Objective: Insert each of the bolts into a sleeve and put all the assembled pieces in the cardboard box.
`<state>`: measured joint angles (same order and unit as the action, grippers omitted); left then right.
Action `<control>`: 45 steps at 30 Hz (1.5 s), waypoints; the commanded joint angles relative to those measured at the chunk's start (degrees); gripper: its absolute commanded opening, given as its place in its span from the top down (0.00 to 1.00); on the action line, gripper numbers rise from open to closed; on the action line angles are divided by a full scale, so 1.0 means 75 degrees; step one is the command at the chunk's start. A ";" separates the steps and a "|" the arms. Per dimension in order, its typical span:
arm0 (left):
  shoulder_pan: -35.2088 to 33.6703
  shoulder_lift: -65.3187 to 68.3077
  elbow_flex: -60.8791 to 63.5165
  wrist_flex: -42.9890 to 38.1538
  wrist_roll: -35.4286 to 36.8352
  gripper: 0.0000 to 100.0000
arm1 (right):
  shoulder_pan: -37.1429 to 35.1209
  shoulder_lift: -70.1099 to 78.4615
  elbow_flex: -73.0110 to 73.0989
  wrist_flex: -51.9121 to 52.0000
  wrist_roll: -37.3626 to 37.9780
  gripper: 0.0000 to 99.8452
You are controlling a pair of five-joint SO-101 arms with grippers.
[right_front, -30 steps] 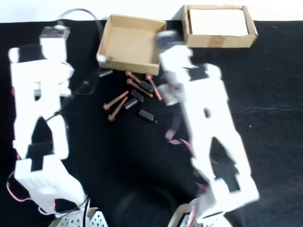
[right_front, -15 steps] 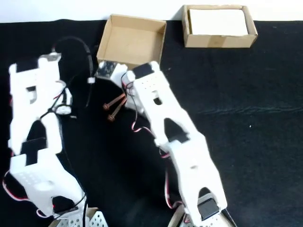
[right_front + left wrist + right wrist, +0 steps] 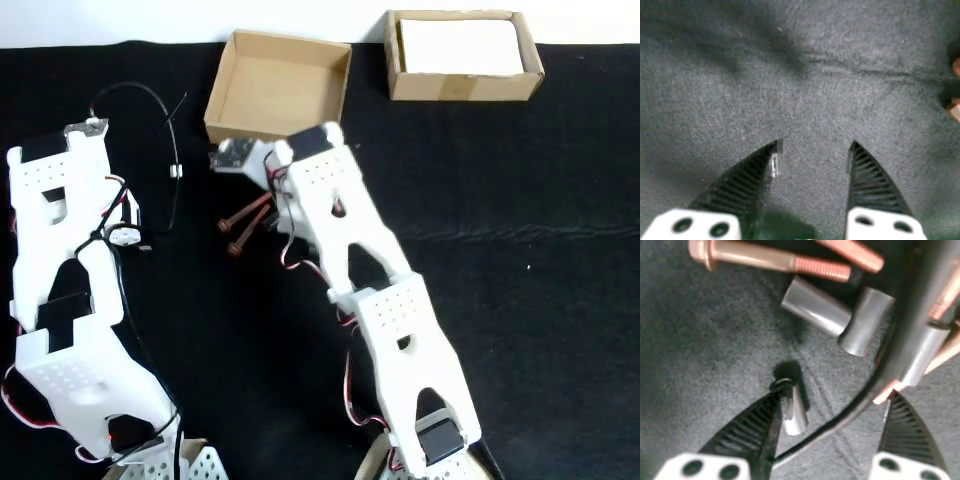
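I am hovering my right end effector [image 3: 835,394] low over the pile of parts, its jaws standing wide apart and gripping nothing. The nearest sleeve [image 3: 791,412] is lying on the table [image 3: 520,300] inside that gap, in view close to the inner face of one finger and well apart from the other. Its long axis is running roughly along my fingers rather than across the gap. I am therefore judging that a sideways shift to centre it is what the coming close calls for. Beyond my fingertips other sleeves [image 3: 815,306] are lying close together, with a copper bolt [image 3: 765,259] just past them, lying crosswise to my fingers. A black cable [image 3: 900,350] is crossing the gap above the parts, and I am counting it as a snagging risk.

My left end effector [image 3: 816,145] is likewise standing open and empty over bare cloth, with a hint of copper at the edge of its wrist view. My right arm [image 3: 340,220] is plainly the nearer one.

The right wrist view is giving me the sleeves and how they lie, while in the high view my right arm is covering them and two bolts [image 3: 245,210] are poking out beside it. The high view is giving me the cardboard box [image 3: 275,95], sitting just beyond the pile with no assembled piece in it.
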<state>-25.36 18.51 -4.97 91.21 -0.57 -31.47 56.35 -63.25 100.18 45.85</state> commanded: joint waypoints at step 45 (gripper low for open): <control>0.0897 -0.2725 0.0205 0.0469 0.0844 0.79 | 0.1354 -0.0486 0.1530 -0.0498 0.0563 0.94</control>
<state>-23.08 2.59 -3.56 94.29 4.26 -24.62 53.10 -45.14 92.00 52.79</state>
